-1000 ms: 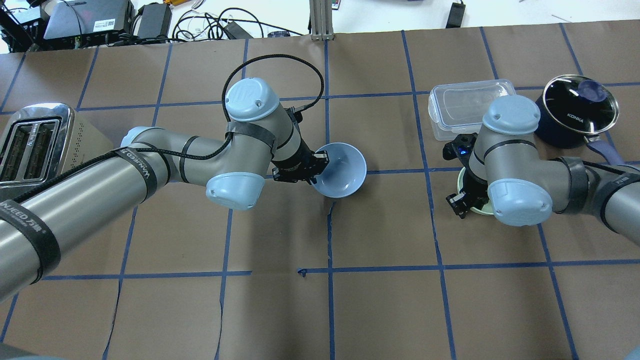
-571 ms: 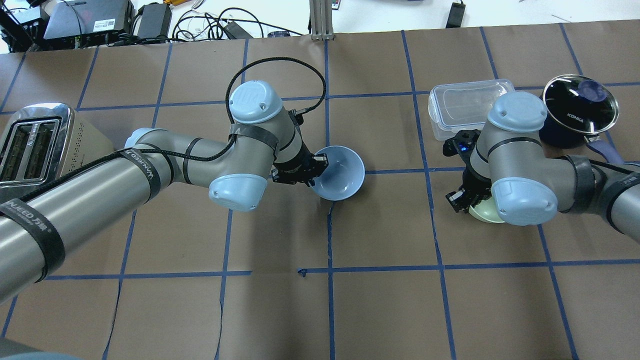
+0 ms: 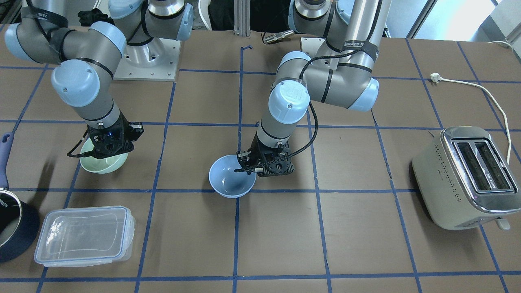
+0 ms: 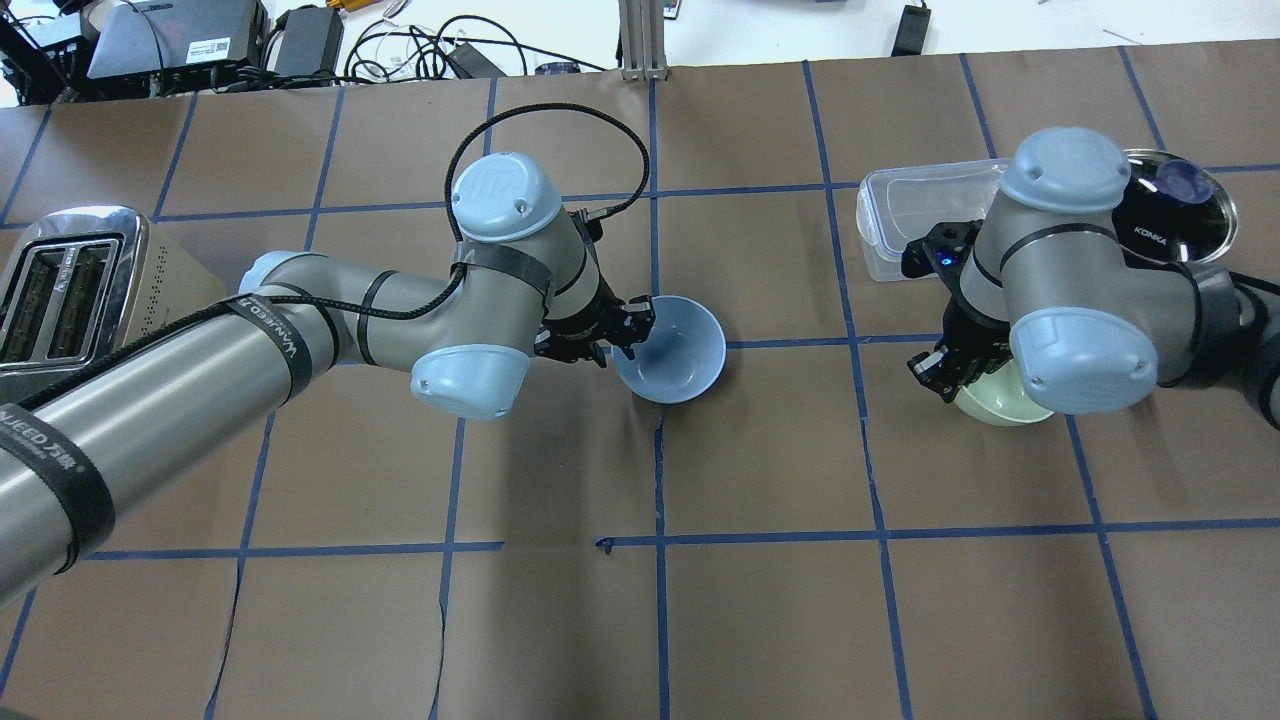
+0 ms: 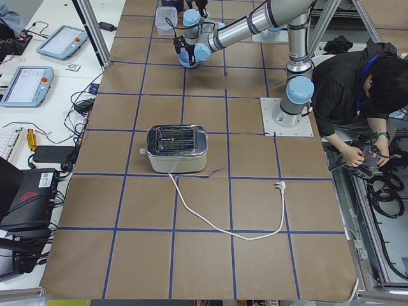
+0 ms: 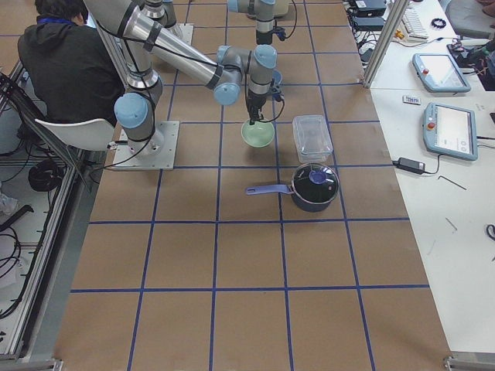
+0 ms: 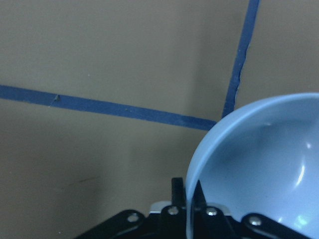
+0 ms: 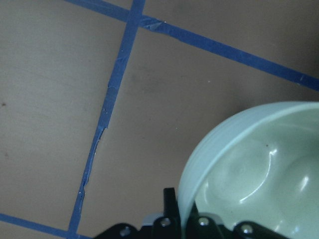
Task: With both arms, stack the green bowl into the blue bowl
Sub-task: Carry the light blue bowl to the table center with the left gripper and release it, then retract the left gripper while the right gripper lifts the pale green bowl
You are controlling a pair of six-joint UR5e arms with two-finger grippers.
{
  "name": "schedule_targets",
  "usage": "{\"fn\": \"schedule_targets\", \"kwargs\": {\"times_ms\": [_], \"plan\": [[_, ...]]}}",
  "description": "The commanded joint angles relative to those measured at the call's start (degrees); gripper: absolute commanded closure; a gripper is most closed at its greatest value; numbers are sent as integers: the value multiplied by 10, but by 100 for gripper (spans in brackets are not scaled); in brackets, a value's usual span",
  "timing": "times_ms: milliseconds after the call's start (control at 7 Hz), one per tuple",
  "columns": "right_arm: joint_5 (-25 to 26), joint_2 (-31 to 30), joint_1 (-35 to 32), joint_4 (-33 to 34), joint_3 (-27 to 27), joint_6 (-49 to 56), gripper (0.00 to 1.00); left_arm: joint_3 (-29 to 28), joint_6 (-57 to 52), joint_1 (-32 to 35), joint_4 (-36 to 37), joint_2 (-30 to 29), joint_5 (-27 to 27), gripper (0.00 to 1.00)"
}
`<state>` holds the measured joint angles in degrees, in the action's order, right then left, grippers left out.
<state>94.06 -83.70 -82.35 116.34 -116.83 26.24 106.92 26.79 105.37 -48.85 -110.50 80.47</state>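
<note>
Your right arm (image 4: 1080, 290) has swung toward 12 o'clock in the overhead view, so its wrist now covers part of the dark pot (image 4: 1185, 200). The green bowl (image 4: 1000, 405) has come with it, a little toward 3 o'clock. That reads as the pickup being done and the carry beginning. The left arm (image 4: 400, 320) has hardly stirred.

The right claw (image 8: 174, 209) is clamped on the green bowl's rim, one finger inside the wall and one outside, at about 10 o'clock on the bowl. The bowl hangs from that bite above the desk (image 4: 760, 600), at 6 o'clock from the clear box (image 4: 900, 215).

The left claw (image 7: 192, 199) is opening to let go of the blue bowl (image 4: 675, 350), at roughly 10 o'clock on its rim. You cannot tell whether that bowl is clear of the desk.

Both bowls are round, so neither has a long axis. Each mouth faces up, tipped slightly away from its claw. The green bowl sits at 3 o'clock from the blue one, well apart, so the stacking is not yet done.
</note>
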Motion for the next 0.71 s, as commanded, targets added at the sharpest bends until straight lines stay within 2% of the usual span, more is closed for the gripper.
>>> {"fn": "schedule_targets", "kwargs": {"times_ms": [0,143,286,571], "plan": [[12,-11,-2,-66,49,-28,100,-14,-2,-19,-5,13,-1,20],[14,-22,-10,-74,62,-85,100,-43,-7,-53,-52,26,-5,15],[13,-23,-25,-75,77,-137,100,-86,-76,-73,-136,50,-1,16],[12,-27,-60,-118,128,-175,100,-178,-216,-98,-301,95,86,15]]}}
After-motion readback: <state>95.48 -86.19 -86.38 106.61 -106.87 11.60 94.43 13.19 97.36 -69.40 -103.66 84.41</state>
